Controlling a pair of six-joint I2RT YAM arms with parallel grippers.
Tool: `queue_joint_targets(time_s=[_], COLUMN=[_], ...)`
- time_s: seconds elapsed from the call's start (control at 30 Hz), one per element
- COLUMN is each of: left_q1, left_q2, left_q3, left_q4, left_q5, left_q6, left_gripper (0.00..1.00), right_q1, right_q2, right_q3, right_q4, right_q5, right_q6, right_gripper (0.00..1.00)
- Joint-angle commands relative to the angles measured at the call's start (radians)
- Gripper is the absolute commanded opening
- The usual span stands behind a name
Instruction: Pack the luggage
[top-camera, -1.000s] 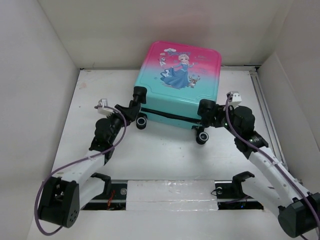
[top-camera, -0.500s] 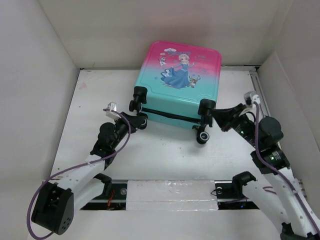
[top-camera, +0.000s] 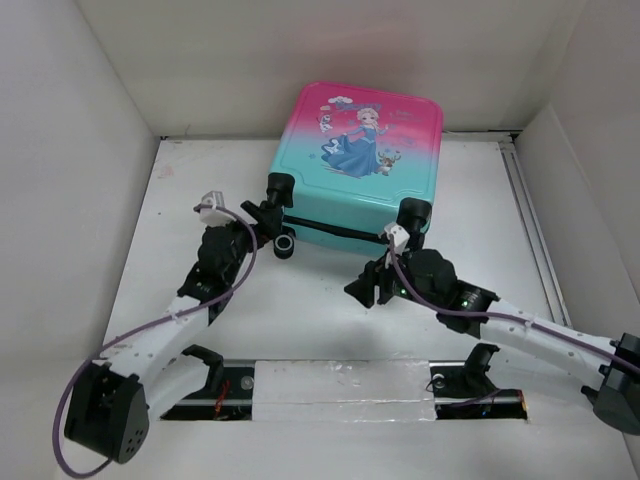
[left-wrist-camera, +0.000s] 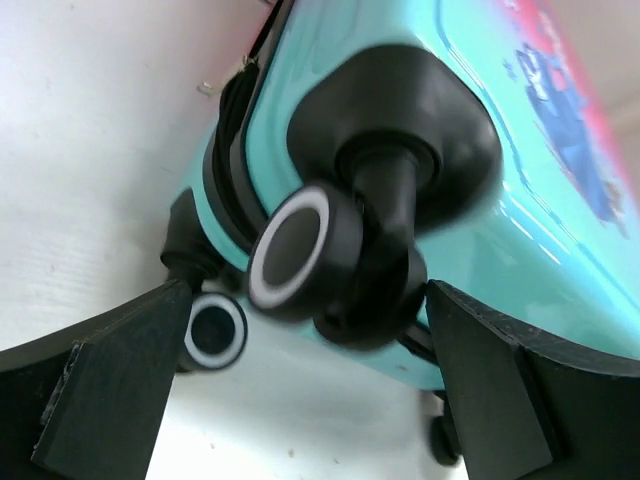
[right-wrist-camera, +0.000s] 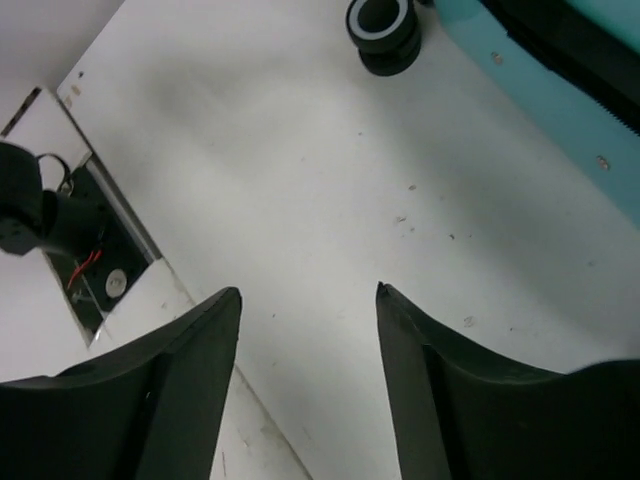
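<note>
The luggage lies flat and closed at the back middle, pink-to-teal with a princess picture, zip side and wheels facing me. My left gripper is open at its front left corner. In the left wrist view the upper black-and-white wheel sits between the spread fingers, with the teal shell behind; whether a finger touches the caster I cannot tell. My right gripper is open and empty over bare table in front of the luggage. The right wrist view shows a wheel and the teal edge beyond my right gripper.
White walls enclose the table on the left, back and right. A taped rail with the arm bases runs along the near edge; its gap with wiring shows in the right wrist view. A metal track runs along the right side.
My right arm swung from the luggage's right front corner down and left to the table in front of it. My left gripper opened wider at the left wheels. The luggage has not moved.
</note>
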Motion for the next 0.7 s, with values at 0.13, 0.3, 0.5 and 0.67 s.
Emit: queue_joint_targets(time_s=[0.13,0.3,0.5,0.67], left_q1=[0.019,0.03,0.039,0.039], left_q2=[0.2,0.286,0.3,0.365], left_q3=[0.195,0.288,0.286,0.286], left_q4=[0.071,0.048,0.052,0.077], left_q5=[0.005,0.049,0.078,0.215], left_q6=[0.158,0.23,0.266,0.266], left_gripper=[1.0,0.94,0.8,0.44], right_q1=[0.013,0.013,0.013,-0.069], right_q2=[0.046,0.057,0.016,-0.005], right_q3=[-0.033,-0.087,-0.121,-0.107], right_q4=[0.193,0.215,0.215,0.181], right_q5=[0.033,0.08,0.194,0.19], right_q6=[0.018,0.054,0.075,0.054], right_gripper=[0.64,0.67,0.77,0.77])
